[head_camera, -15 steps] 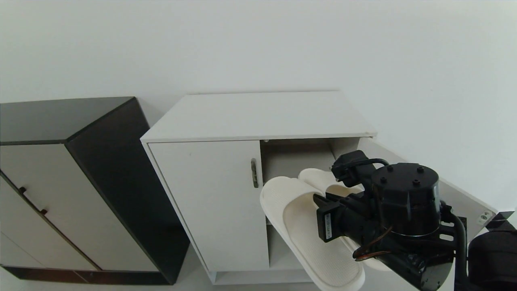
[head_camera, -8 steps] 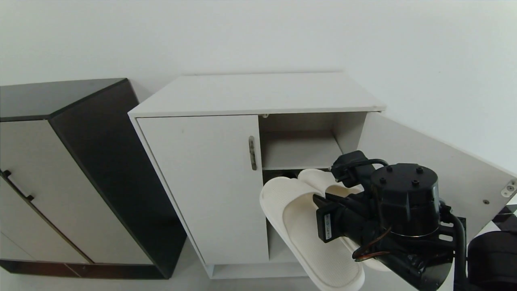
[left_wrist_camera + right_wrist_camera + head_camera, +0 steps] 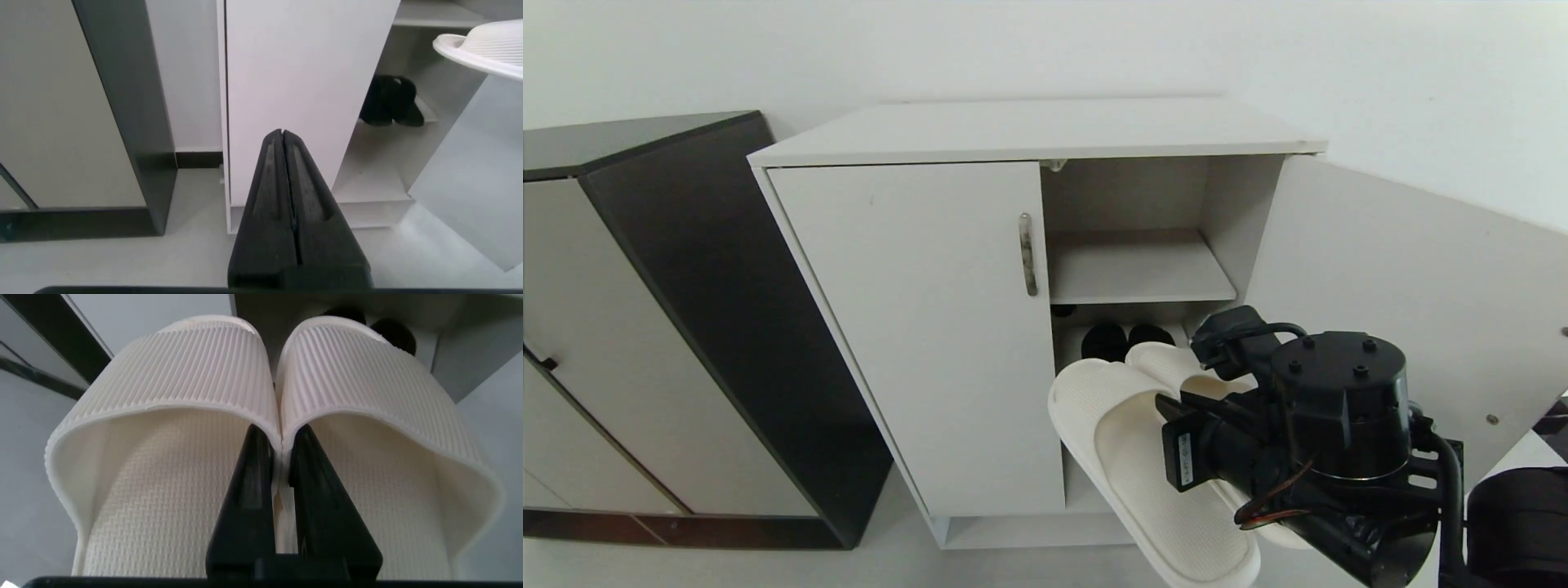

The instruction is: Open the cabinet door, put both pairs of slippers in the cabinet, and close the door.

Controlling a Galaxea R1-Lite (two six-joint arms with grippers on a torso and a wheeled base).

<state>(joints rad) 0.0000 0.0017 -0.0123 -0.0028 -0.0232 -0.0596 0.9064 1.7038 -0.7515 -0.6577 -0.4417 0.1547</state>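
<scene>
While the white cabinet point(image 3: 1029, 135) stands with its right door point(image 3: 1405, 269) swung wide, the right pincer point(image 3: 282, 449) grasps a pair of cream slippers point(image 3: 1119, 441) by their touching inner edges, in the air just before the opening. Black slippers point(image 3: 1104, 341) sit on the lower shelf point(image 3: 1068, 347) inside. The left pincer point(image 3: 283, 143) is clenched on nothing, facing the closed left door point(image 3: 915, 327). Stowing the cream pair seems the step in hand; next, the arm likely must carry it forward onto a shelf and release.
</scene>
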